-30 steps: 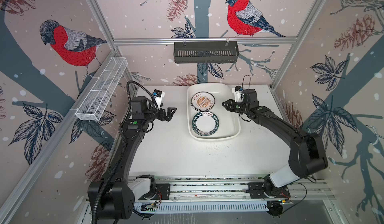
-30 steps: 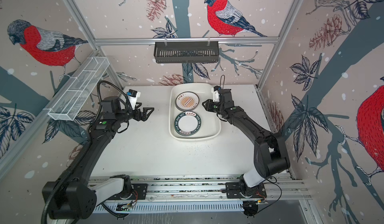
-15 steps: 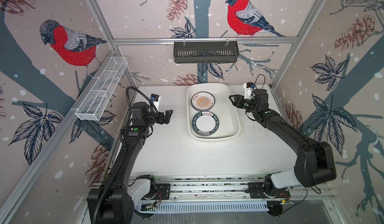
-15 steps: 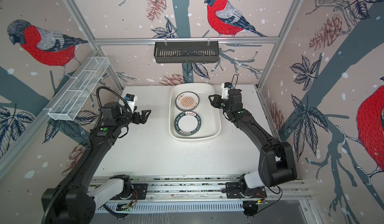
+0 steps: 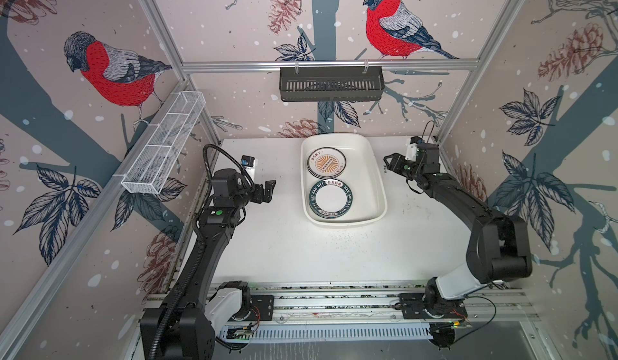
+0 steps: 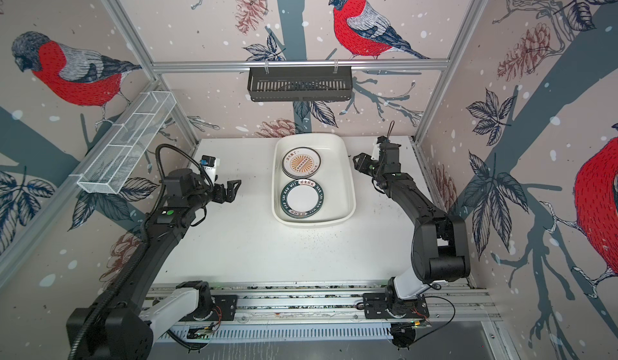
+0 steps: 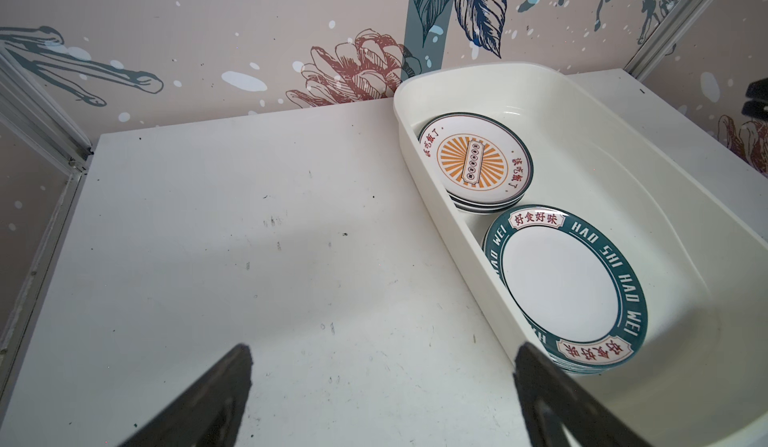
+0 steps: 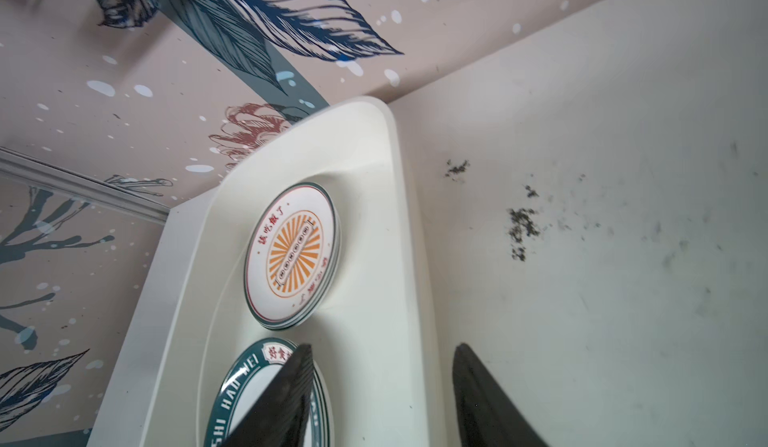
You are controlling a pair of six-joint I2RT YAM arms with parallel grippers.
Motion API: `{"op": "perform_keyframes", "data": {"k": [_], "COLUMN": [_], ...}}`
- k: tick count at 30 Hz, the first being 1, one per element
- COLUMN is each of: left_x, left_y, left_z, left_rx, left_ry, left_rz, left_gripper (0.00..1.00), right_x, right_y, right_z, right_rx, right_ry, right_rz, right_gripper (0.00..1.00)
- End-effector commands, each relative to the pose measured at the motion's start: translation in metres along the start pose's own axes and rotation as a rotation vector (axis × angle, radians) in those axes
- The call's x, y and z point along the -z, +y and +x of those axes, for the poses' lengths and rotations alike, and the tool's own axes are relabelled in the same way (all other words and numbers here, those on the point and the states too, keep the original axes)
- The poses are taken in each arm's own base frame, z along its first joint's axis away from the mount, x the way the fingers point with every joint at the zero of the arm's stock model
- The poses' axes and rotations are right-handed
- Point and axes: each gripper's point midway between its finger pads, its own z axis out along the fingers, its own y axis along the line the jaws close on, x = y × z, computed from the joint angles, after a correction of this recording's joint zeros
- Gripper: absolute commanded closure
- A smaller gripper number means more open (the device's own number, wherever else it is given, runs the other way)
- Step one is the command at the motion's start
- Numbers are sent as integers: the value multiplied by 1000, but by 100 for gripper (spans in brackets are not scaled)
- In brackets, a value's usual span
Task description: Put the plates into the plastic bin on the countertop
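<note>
The white plastic bin (image 5: 374,161) (image 6: 339,174) stands at the back middle of the countertop (image 5: 301,248). Inside it lie two stacks of plates: one topped by an orange sunburst plate (image 5: 326,162) (image 6: 300,162) (image 7: 473,162) (image 8: 293,254), and a nearer one topped by a green lettered-rim plate (image 5: 331,199) (image 6: 302,198) (image 7: 565,283) (image 8: 245,391). My left gripper (image 5: 269,189) (image 7: 382,349) hovers left of the bin, open and empty. My right gripper (image 5: 388,162) (image 8: 382,347) hangs beside the bin's right rim, open, holding nothing.
A black slotted basket (image 5: 331,84) hangs on the back rail. A white wire-mesh tray (image 5: 164,144) is fixed along the left wall. Dark specks (image 8: 521,224) dot the countertop right of the bin. Aluminium rails (image 5: 334,301) run along the front edge.
My right gripper has drawn back to the right, off the bin, with its jaws parting wider. My left gripper has pulled back slightly to the left.
</note>
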Motion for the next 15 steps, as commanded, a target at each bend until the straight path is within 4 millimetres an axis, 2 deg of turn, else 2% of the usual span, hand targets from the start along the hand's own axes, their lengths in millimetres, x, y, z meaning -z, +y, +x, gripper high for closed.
{"op": "perform_keyframes", "data": {"k": [1,3,7,8,9,15], "left_x": [-3,-5,-8,-9,-10,-13], "left_y": [9,14,28,32,34,58], "left_z": [-3,0,8,10,11,27], "left_rx": [24,40,121,131,132,98], "left_ry": [-40,-46,-60,-67,-77,-163], "left_rz": [-50,-73,-148,-167,-179,-310], "left_gripper": [2,2,2,2,2,2], "right_x": [13,19,28,31,34,46], "right_y": [-4,-12,-33,-39,-43,-65], "right_z": [-14,-20,-31,-35,-39,-41], "right_rx": [11,17,9,1,-2,82], "right_ry": [-77,-113,-169,-200,-232,-341], "right_rz": [-45,-41,9,18,21,113], "right_gripper": [43,35,27,10,0,1]}}
